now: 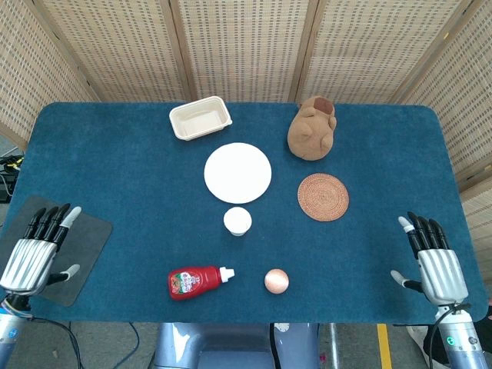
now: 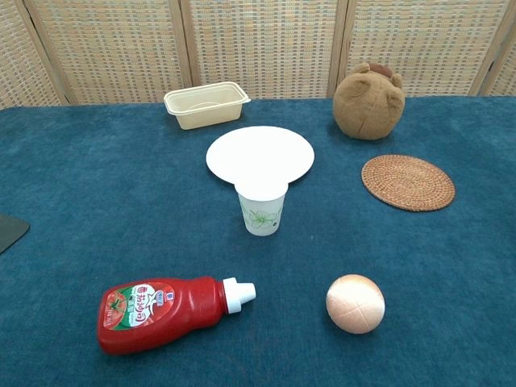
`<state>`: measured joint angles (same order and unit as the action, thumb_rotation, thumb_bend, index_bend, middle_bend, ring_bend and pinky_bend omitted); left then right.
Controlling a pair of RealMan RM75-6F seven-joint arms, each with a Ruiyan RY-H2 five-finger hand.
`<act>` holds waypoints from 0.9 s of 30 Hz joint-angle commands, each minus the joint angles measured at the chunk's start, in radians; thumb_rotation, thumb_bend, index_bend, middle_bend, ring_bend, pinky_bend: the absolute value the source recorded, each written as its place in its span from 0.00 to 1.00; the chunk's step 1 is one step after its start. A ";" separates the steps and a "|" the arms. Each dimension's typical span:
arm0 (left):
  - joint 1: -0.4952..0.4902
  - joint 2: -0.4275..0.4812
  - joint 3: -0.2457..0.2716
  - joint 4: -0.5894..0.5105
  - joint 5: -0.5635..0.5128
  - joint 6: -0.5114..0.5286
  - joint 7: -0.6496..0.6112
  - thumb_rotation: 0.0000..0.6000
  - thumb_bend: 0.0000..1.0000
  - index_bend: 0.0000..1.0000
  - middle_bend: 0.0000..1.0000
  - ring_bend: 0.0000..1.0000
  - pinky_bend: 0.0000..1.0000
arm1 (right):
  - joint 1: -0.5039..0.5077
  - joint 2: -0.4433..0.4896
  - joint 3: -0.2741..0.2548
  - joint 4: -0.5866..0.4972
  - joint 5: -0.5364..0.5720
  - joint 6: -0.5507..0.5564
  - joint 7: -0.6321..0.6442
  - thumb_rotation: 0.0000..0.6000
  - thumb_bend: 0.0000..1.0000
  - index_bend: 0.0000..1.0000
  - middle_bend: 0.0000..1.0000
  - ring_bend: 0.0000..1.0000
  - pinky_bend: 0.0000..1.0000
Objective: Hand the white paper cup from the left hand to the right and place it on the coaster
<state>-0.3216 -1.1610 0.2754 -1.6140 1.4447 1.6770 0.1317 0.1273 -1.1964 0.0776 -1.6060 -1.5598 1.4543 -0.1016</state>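
White paper cup (image 2: 263,210) in both views, robot hands only overhead

Both arms cut off by bottom edge below left hand (image 1: 31,254) and right hand (image 1: 437,261); chest view shows neither hand, dark mat (image 2: 10,231) clipped, possibly grey.

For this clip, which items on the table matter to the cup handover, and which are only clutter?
Job items: white paper cup, woven coaster, left hand, right hand, both with fingers apart, holding nothing.

Clutter: ketchup bottle, ball, white plate, plastic tray, plush toy, dark mat.
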 commanded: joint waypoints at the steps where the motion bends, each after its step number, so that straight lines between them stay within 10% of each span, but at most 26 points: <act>1: 0.068 -0.032 0.015 0.097 0.068 0.053 -0.072 1.00 0.14 0.00 0.00 0.00 0.00 | 0.078 0.007 0.033 -0.104 -0.024 -0.073 -0.117 1.00 0.02 0.01 0.00 0.00 0.00; 14: 0.116 -0.024 -0.046 0.143 0.130 0.025 -0.146 1.00 0.14 0.00 0.00 0.00 0.00 | 0.358 -0.113 0.174 -0.297 0.144 -0.365 -0.418 1.00 0.02 0.04 0.00 0.00 0.00; 27: 0.124 -0.013 -0.071 0.153 0.180 -0.034 -0.211 1.00 0.14 0.00 0.00 0.00 0.00 | 0.583 -0.322 0.227 -0.203 0.441 -0.528 -0.604 1.00 0.02 0.16 0.00 0.00 0.00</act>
<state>-0.1952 -1.1765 0.2042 -1.4620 1.6146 1.6537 -0.0657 0.6730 -1.4773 0.2883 -1.8444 -1.1691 0.9501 -0.6731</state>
